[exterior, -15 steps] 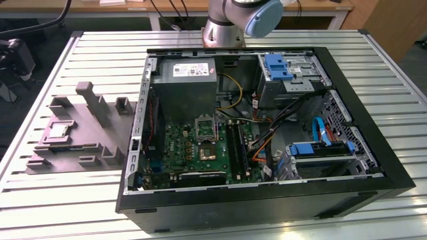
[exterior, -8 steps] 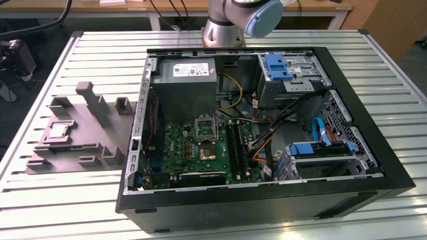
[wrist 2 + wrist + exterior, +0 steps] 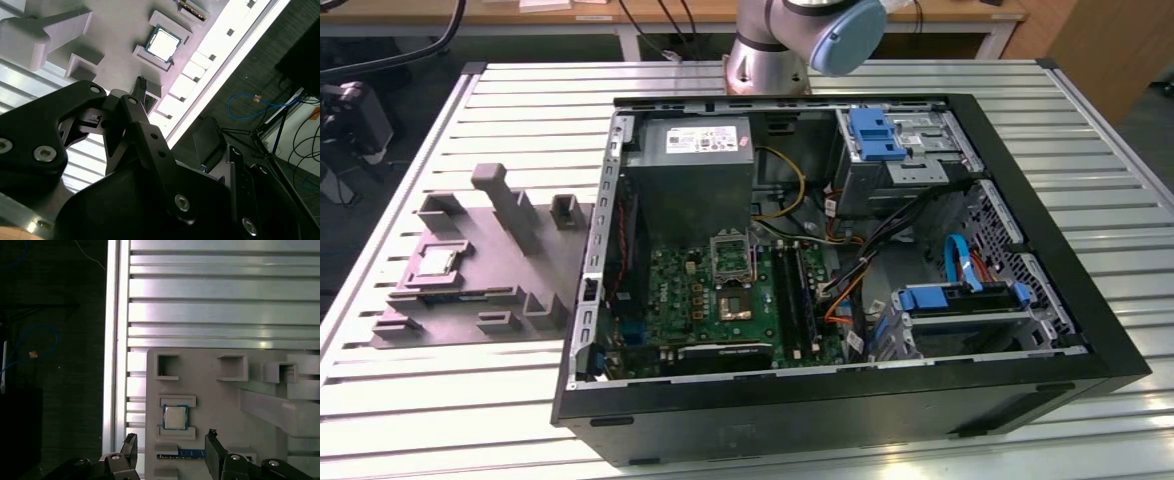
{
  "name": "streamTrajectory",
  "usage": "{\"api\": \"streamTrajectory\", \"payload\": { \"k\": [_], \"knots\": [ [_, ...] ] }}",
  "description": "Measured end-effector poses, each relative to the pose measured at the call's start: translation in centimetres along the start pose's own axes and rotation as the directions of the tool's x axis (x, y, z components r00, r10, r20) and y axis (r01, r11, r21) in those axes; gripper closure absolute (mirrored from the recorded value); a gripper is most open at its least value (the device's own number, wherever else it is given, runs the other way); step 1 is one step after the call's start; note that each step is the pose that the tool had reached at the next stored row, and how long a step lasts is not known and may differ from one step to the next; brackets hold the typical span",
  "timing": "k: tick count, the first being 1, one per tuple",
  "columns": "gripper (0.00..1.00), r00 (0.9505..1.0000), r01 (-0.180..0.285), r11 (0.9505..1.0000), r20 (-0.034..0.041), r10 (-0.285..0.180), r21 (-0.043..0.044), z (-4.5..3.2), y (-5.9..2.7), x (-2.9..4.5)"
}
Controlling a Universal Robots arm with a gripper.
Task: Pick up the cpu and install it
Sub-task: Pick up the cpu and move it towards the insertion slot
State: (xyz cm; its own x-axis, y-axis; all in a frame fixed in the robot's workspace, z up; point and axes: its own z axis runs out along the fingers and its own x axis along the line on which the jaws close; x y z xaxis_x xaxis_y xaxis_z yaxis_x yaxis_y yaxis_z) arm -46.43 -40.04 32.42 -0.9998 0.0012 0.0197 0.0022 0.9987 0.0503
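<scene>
Hovering over the grey moulded plastic tray (image 3: 200,385), the black two-fingered gripper (image 3: 171,436) has its fingers (image 3: 212,450) spread wide with nothing between them. The cpu (image 3: 175,417), a small flat square chip with a pale silvery metal top and a thin green edge, lies level in a shallow pocket of that tray, well below the fingertips. In the exterior view the tray sits on the slatted aluminium table (image 3: 534,100), to the exterior view's left of the open black computer case (image 3: 854,420). I'd reckon the chip is light, rigid and smooth on top, with a delicate underside. The sensible hold looks to be across two opposite edges, gently and squarely, never pinching a corner.
</scene>
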Motion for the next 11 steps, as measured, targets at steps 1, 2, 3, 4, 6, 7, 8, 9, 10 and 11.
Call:
{"api": "streamTrajectory", "payload": {
  "k": [1, 2, 3, 4, 6, 7, 8, 9, 10, 11],
  "knots": [
    [0.35, 1.0000, 0.000, 1.0000, -0.0001, 0.000, 0.0001, 0.03, 0.00, 0.00],
    [0.35, 1.0000, 0.000, 1.0000, -0.0001, 0.000, 0.0001, 0.06, 0.00, 0.00],
    [0.35, 1.0000, 0.000, 1.0000, -0.0001, 0.000, 0.0001, 0.10, -0.01, 0.00],
    [0.35, 1.0000, 0.000, 1.0000, -0.0001, 0.000, 0.0001, 0.13, -0.01, 0.00],
    [0.35, 1.0000, 0.000, 1.0000, -0.0002, 0.000, 0.0002, 0.20, -0.01, 0.00],
    [0.35, 1.0000, 0.000, 1.0000, -0.0001, 0.000, 0.0001, 0.24, -0.01, 0.00],
    [0.35, 1.0000, 0.000, 1.0000, -0.0002, 0.000, 0.0001, 0.27, -0.02, 0.00],
    [0.35, 1.0000, 0.000, 1.0000, -0.0002, 0.000, 0.0001, 0.29, -0.02, -0.01],
    [0.35, 1.0000, 0.000, 1.0000, -0.0001, 0.000, 0.0001, 0.32, -0.02, -0.01],
    [0.35, 1.0000, 0.000, 1.0000, -0.0001, 0.000, 0.0000, 0.36, -0.02, -0.01]
  ]
}}
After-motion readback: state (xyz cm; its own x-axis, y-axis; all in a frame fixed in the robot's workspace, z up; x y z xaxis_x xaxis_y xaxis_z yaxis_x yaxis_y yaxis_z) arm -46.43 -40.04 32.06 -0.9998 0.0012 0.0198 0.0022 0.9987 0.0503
